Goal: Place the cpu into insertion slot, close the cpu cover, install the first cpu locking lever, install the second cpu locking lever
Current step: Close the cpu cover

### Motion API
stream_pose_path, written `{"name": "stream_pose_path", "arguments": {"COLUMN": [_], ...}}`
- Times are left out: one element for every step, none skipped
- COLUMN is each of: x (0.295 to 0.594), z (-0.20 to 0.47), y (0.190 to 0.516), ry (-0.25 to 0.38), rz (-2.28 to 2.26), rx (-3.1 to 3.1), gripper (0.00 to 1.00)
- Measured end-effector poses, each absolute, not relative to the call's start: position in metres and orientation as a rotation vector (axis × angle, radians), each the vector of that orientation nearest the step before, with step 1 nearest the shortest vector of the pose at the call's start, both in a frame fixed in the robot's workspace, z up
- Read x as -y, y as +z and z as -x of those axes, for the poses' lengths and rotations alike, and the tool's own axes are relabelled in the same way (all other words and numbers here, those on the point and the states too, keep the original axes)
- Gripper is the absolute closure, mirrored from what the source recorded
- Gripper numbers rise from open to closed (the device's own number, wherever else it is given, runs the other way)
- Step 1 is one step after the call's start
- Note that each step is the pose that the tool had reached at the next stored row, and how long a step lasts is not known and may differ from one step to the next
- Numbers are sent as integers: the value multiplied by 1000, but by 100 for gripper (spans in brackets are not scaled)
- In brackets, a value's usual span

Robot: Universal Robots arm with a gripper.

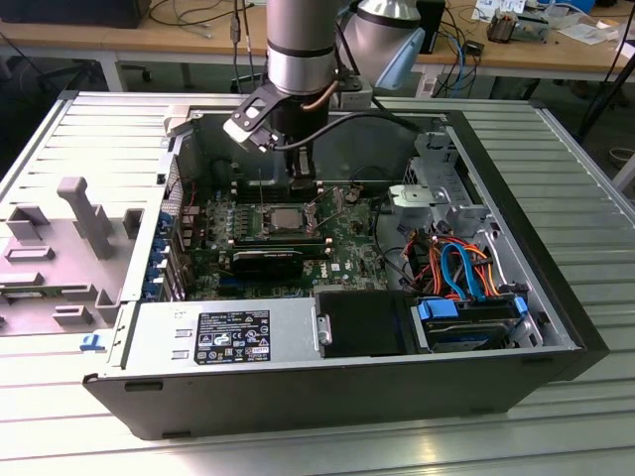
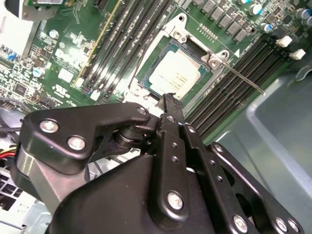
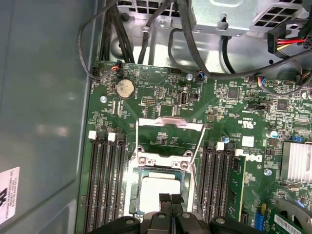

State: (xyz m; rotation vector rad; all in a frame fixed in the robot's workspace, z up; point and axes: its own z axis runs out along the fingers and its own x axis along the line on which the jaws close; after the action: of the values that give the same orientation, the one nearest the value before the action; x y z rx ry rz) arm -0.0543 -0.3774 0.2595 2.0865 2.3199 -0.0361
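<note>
Seating check from my desk

I see the cpu (image 2: 175, 73), a flat silvery square, lying in the dark-rimmed insertion slot (image 2: 146, 83), beside the open, thin grey metal cpu cover (image 3: 163, 162). My black gripper (image 3: 170, 198) hangs just above the slot's edge, jaws pressed together, gripping nothing.

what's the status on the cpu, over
gripper shut, empty, tips by cpu edge. cpu flat in insertion slot. thin lever rod angled out beside it.

Cpu (image 2: 175, 73) in slot beside open cpu cover (image 2: 192, 48), mem slots (image 3: 105, 185) either side, on mobo (image 3: 161, 97).
</note>
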Motion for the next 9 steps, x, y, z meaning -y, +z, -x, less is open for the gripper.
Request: {"name": "stream_pose_path", "arguments": {"x": [379,380,381,382,382,383,383,383,383], "z": [54,52,49,45,43,38,35,30,26], "y": [259,259,259,259,259,259,259,259,259], "ry": [-36,-37,-38,-39,-40,-41,-42,-44,-45], "rz": [-2087,-2087,-2087,-2088,-2088,-2088,-2089,-2090,-2090], "rx": [-2320,-2320,-2321,-2321,-2322,-2322,-2323,-2324,-2324], "gripper": [89,89,89,89,89,89,89,89,89]}}
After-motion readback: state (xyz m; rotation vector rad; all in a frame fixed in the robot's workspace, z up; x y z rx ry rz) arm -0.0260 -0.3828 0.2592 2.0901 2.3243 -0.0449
